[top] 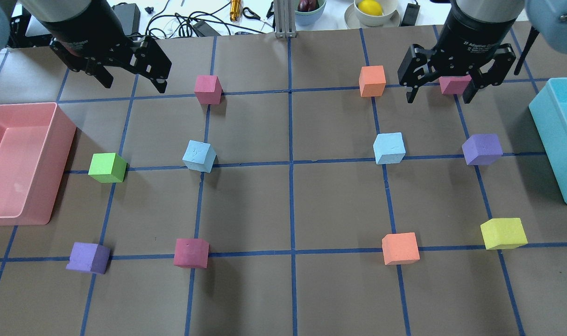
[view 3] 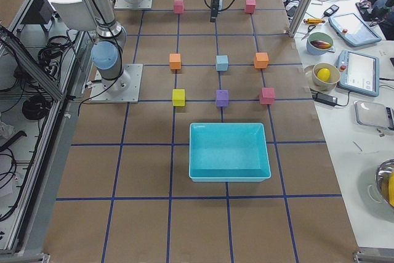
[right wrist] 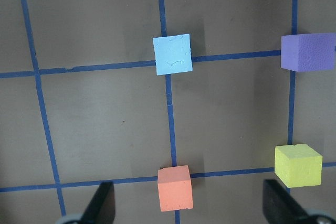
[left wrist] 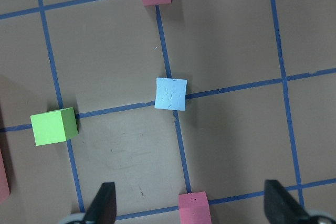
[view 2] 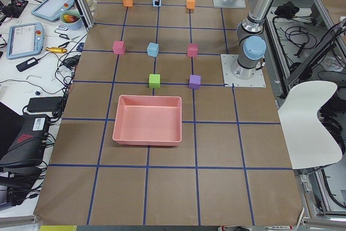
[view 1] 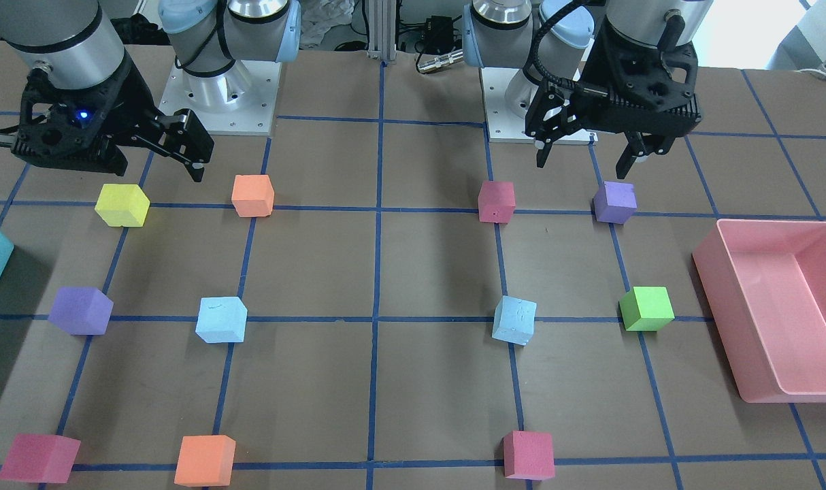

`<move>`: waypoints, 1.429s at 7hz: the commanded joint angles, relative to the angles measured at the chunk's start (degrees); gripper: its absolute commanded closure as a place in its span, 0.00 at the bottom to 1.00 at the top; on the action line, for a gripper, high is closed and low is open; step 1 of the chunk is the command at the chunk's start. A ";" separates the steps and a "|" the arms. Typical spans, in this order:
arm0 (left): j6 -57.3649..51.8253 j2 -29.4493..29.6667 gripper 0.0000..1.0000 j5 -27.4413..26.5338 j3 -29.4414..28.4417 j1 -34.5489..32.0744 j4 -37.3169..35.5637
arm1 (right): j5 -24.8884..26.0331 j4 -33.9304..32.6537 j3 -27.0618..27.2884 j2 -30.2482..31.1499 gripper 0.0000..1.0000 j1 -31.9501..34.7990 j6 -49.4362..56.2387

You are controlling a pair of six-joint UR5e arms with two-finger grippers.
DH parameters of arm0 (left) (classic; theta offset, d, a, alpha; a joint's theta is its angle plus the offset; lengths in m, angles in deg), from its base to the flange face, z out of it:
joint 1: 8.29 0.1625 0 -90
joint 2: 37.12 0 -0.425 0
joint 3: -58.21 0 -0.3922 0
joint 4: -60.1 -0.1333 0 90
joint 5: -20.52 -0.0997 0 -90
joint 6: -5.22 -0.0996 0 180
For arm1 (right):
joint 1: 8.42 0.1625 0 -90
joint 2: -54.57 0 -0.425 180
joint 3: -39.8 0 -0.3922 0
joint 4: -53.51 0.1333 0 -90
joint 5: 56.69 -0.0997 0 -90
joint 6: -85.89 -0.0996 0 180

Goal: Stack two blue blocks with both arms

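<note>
Two pale blue blocks sit apart on the brown table, one on the left half (top: 199, 156) and one on the right half (top: 389, 148). In the front view they lie at the right (view 1: 514, 320) and at the left (view 1: 221, 319). My left gripper (top: 133, 81) hangs high over the far left, open and empty. The left wrist view shows its block (left wrist: 170, 93) ahead of the open fingertips (left wrist: 105, 203). My right gripper (top: 438, 95) hangs high over the far right, open and empty. The right wrist view shows its block (right wrist: 172, 55) ahead of the open fingertips (right wrist: 102, 203).
A pink bin (top: 59, 163) stands at the left edge and a teal bin (top: 556, 140) at the right edge. Other cubes dot the grid: green (top: 107, 167), purple (top: 482, 149), purple (top: 88, 257), orange (top: 372, 80), orange (top: 400, 248), yellow (top: 503, 233), and several pink-red ones (top: 207, 89).
</note>
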 commanded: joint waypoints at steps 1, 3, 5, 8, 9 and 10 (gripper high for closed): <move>0.07 0.03 0.00 -0.21 -0.03 -0.23 -0.01 | -0.12 -0.06 0.04 -0.12 0.00 0.16 0.00; 0.07 -0.05 0.00 0.06 -0.03 -0.24 -0.01 | 0.05 -0.32 0.57 -2.47 0.00 -0.27 0.18; 0.07 0.21 0.00 -0.21 -0.03 -0.41 -0.01 | -0.21 -3.38 2.24 -8.36 0.00 -0.28 0.35; 0.07 -0.06 0.00 0.06 0.14 -0.32 -0.01 | -0.39 -21.03 7.49 -17.50 0.00 -0.19 0.70; 0.16 -0.06 0.00 0.06 0.06 -0.32 -0.01 | -0.65 -28.37 10.13 -18.92 0.00 -0.19 0.79; 0.08 -0.14 0.00 0.06 0.14 -0.24 -0.01 | -0.65 -32.88 12.76 -20.41 0.00 -0.19 0.88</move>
